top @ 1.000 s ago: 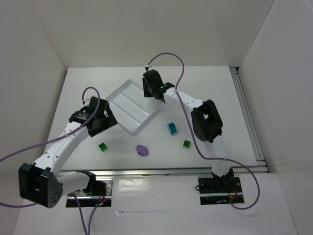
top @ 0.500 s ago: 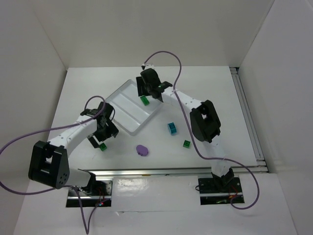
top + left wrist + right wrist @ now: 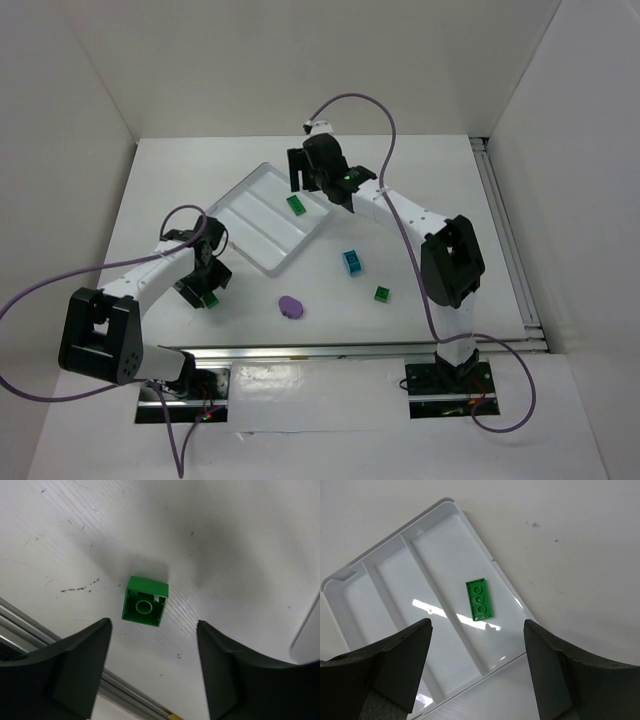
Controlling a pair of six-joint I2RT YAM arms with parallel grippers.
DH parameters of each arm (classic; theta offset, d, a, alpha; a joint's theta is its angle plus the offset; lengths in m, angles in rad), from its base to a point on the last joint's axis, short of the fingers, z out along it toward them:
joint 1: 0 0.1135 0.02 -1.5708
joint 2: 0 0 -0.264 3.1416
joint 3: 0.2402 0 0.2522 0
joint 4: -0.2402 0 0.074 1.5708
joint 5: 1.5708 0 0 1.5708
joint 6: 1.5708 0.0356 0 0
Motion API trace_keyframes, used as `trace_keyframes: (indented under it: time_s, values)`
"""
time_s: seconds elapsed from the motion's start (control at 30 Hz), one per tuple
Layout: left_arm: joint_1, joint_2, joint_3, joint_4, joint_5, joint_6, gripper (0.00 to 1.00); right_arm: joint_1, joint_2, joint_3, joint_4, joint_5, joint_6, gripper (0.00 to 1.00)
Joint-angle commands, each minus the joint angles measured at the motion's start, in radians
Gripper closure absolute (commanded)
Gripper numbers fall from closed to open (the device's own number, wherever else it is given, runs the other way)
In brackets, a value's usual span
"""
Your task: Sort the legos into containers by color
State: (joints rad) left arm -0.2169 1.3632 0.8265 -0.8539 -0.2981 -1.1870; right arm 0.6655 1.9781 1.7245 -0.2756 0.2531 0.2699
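In the right wrist view, a flat green lego (image 3: 480,600) lies loose in a long compartment of the white tray (image 3: 492,560). My right gripper (image 3: 477,625) hangs open above it, holding nothing. From above, that lego (image 3: 296,204) rests in the tray (image 3: 250,215) just below the right gripper (image 3: 305,185). My left gripper (image 3: 154,625) is open low over the table. A small green lego (image 3: 145,608) lies hollow side up just ahead of its fingertips, untouched. That brick (image 3: 212,298) shows beside the left gripper (image 3: 203,285). A cyan lego (image 3: 352,262), another green lego (image 3: 382,294) and a purple piece (image 3: 290,306) lie on the table.
A metal rail (image 3: 30,625) runs along the table's near edge, close behind the left gripper. White walls enclose the table at the back and sides. The right arm's elbow (image 3: 452,262) stands right of the cyan lego.
My right gripper has opened and dropped the flat green lego into the tray, then drawn back. My left arm has swung down to the front-left green lego and its jaws have narrowed.
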Motion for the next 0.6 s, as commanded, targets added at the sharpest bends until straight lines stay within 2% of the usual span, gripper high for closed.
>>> trace_keyframes:
  time_s: [0.0,0.2,0.33,0.43,0.47,0.57]
  values:
    - [0.022,-0.001,-0.026,0.024,-0.026,-0.002,0.24,0.009,-0.059,-0.046,0.024,0.037,-0.012,0.19]
    - [0.031,0.022,-0.075,0.064,-0.015,0.01,0.27,0.009,-0.07,-0.069,0.024,0.058,-0.012,0.19]
    - [0.04,0.013,-0.087,0.104,-0.006,0.024,0.33,0.009,-0.079,-0.069,0.015,0.058,-0.012,0.19]
    - [0.04,0.013,-0.087,0.122,-0.006,0.043,0.45,0.009,-0.079,-0.078,0.015,0.067,-0.012,0.19]
    - [0.04,0.013,-0.087,0.122,0.005,0.043,0.54,0.009,-0.09,-0.088,0.015,0.077,-0.012,0.19]
    - [0.04,-0.01,-0.038,0.122,0.014,0.081,0.62,0.009,-0.111,-0.108,0.015,0.121,-0.012,0.19]
